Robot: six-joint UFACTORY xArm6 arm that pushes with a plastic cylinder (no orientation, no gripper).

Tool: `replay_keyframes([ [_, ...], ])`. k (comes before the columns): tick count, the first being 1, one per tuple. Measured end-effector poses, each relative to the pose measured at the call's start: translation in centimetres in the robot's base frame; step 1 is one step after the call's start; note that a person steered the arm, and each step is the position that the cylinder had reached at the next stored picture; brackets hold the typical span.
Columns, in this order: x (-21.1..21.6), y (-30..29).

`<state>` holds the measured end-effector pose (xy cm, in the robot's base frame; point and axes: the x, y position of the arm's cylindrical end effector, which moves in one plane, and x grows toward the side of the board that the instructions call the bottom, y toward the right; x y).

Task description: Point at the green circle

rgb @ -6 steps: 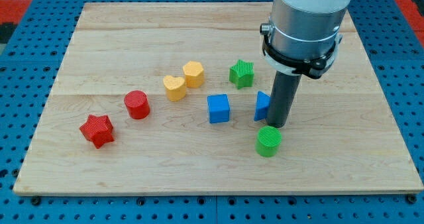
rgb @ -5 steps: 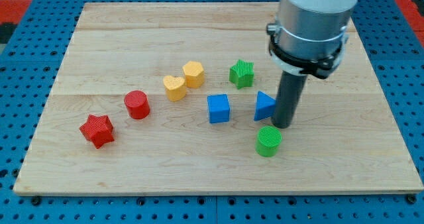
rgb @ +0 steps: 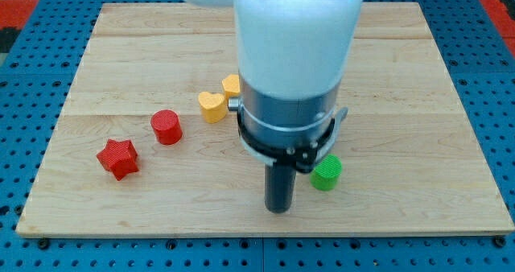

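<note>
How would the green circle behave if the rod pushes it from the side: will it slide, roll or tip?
The green circle stands on its flat end and looks squat, so it would probably slide, not roll or tip. Its round wall could let my tip, now at its lower left, slip off it. It looks light and rigid.

text: none legible | labels: none | brands: none | numbers: none | signs: none

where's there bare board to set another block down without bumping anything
Bare board runs along the view's top edge above the yellow heart and yellow block, and the whole right side beyond the green circle. The bottom strip under the red star and red cylinder is free too. Crowded: around my tip, just left of the green circle; the arm hides the middle.
</note>
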<state>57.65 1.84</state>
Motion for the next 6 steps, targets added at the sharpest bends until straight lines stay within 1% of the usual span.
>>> replay_keyframes([
  [1,-1.8,-0.1],
  [5,-2.0,0.8],
  [6,-2.7,1.3],
])
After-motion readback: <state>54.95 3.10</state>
